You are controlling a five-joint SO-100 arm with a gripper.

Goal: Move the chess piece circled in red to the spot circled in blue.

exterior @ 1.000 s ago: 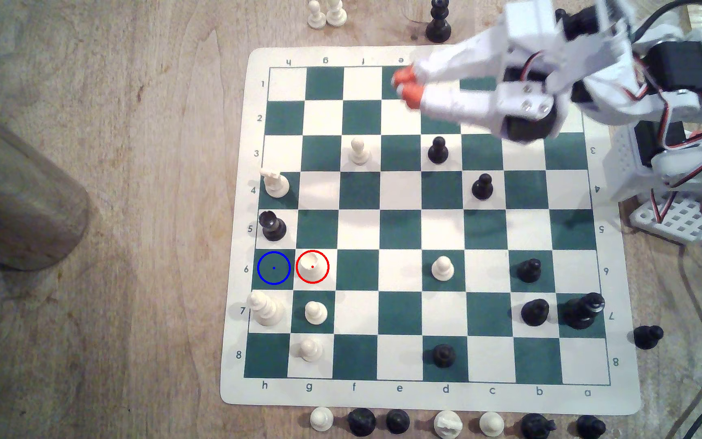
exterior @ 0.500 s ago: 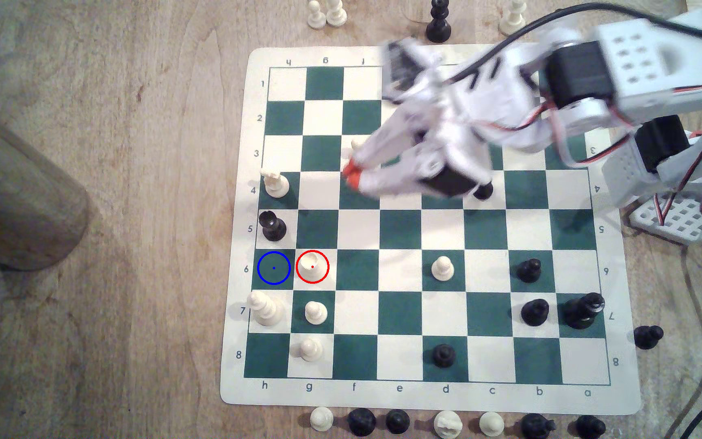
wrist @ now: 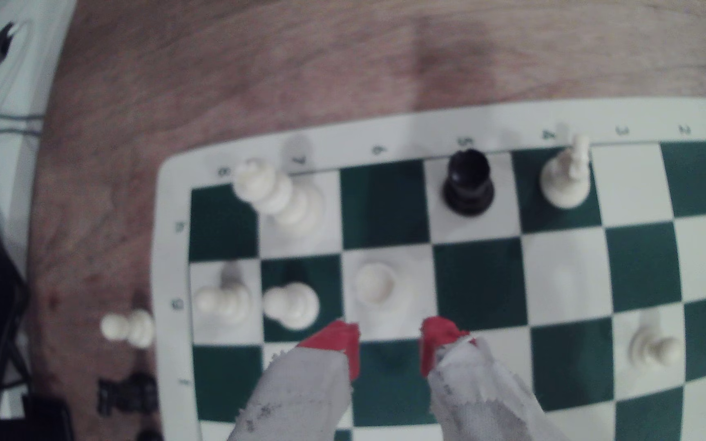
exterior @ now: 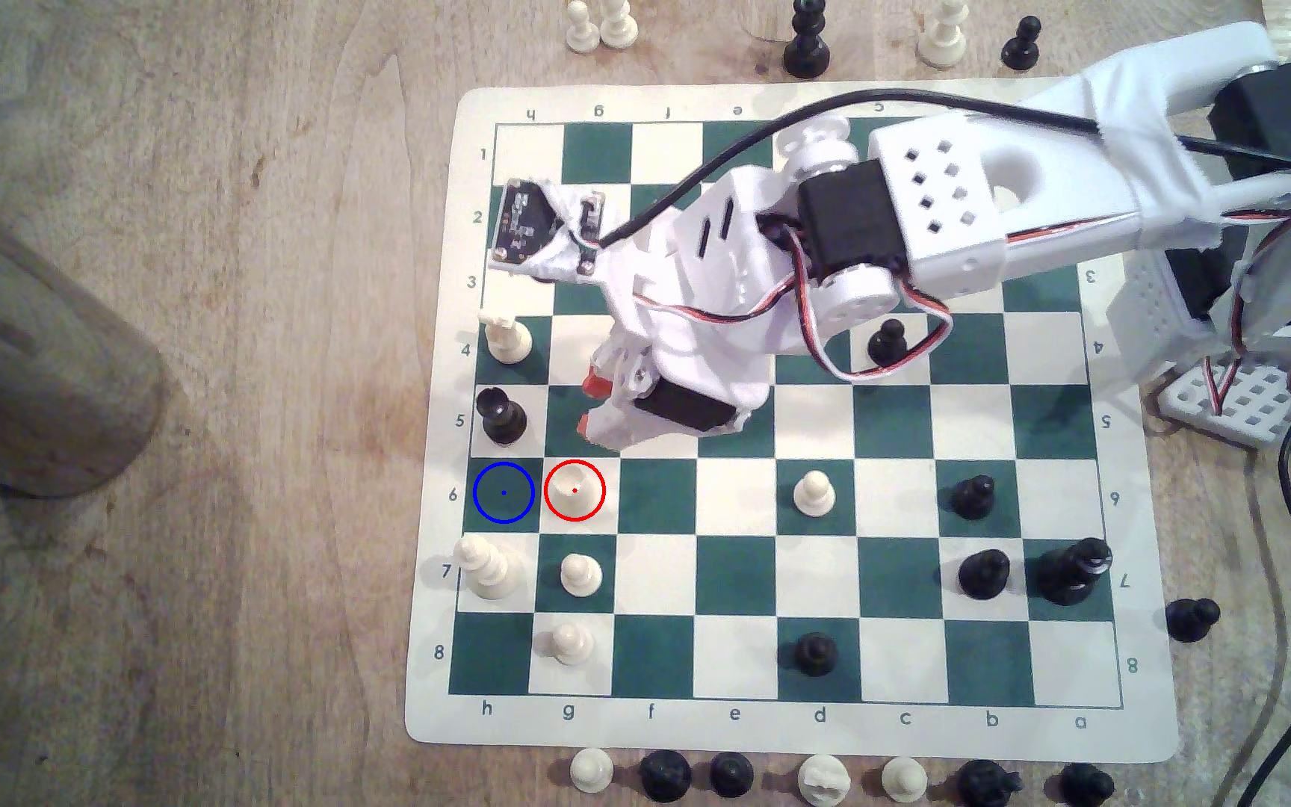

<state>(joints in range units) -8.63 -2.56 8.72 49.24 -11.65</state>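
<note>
Cream chess piece in red ring, claw parted above

Reaches from the counter's far right corner in the exterior view, arm stretched across, wrist bent downward. Gripper hangs with red-tipped fingers spread apart, holding nothing.
</note>
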